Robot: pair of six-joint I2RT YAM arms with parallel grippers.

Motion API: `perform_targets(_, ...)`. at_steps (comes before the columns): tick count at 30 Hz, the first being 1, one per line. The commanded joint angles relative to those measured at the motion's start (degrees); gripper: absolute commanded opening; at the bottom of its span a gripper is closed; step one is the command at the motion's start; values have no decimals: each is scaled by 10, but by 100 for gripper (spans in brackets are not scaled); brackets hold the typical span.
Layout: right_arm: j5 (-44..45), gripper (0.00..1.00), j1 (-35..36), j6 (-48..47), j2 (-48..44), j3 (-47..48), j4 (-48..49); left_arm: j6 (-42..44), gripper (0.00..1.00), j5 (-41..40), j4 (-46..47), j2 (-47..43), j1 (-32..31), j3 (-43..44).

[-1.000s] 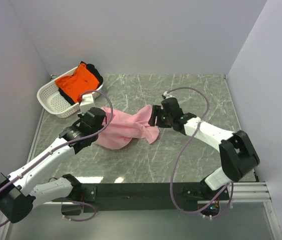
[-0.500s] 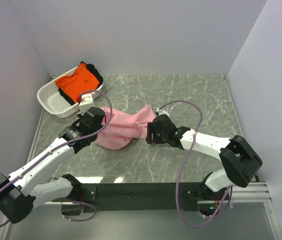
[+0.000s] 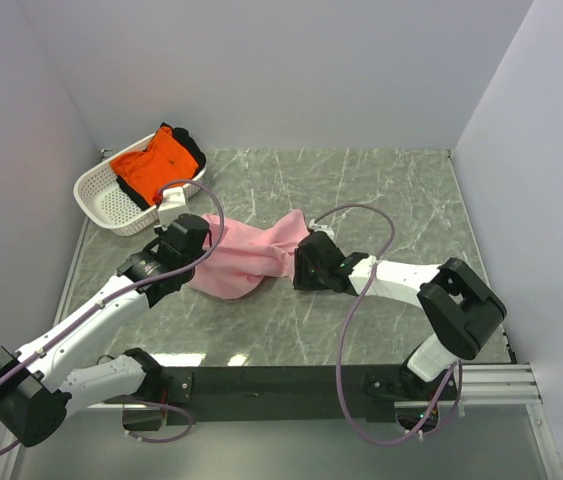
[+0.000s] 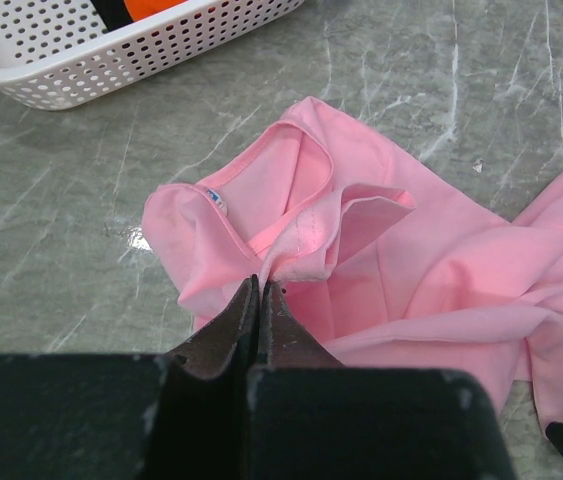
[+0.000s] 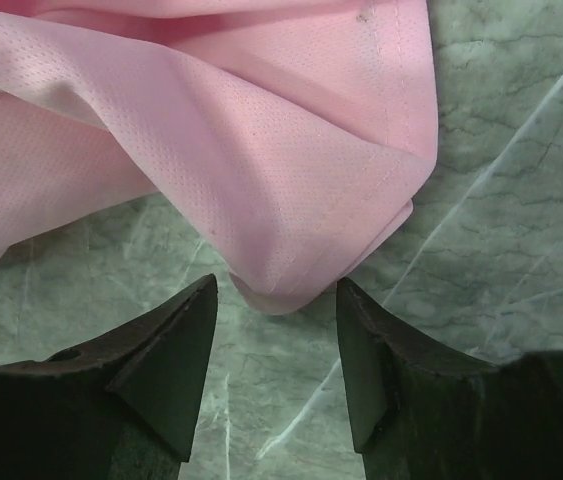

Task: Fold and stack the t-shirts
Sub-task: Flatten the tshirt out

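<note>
A light pink t-shirt (image 3: pixel 251 258) lies crumpled in the middle of the marble table. My left gripper (image 3: pixel 193 258) is at its left end, shut on a raised fold of pink cloth near the collar (image 4: pixel 261 283). My right gripper (image 3: pixel 301 272) is low at the shirt's right end and open. A folded corner of the pink t-shirt (image 5: pixel 261 150) pokes between its fingertips (image 5: pixel 277 283), and neither fingertip touches it. The bright orange t-shirt (image 3: pixel 151 165) lies in the white basket (image 3: pixel 111 205) at the back left.
The white perforated basket (image 4: pixel 111 60) stands just beyond the pink shirt's left end and also holds something black. Grey walls close in the table at the back and on both sides. Bare marble shows on the right half (image 3: pixel 411 200).
My right gripper has come down from the far side of the pink shirt's right end to its near corner, and its jaws have narrowed a little. The left arm has not moved.
</note>
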Motion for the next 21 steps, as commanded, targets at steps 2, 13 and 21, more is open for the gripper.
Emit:
perform_targets(2,8,57,5,7,9,18,26,5,1,3,16,-10,4,5)
perform_targets(13,3,23,7,1,62,32,35,4,1,0,16,-13,5,1)
perform_targets(21,54,0,8,-25,-43,45,-47,10,1,-8,12,-29,12,22)
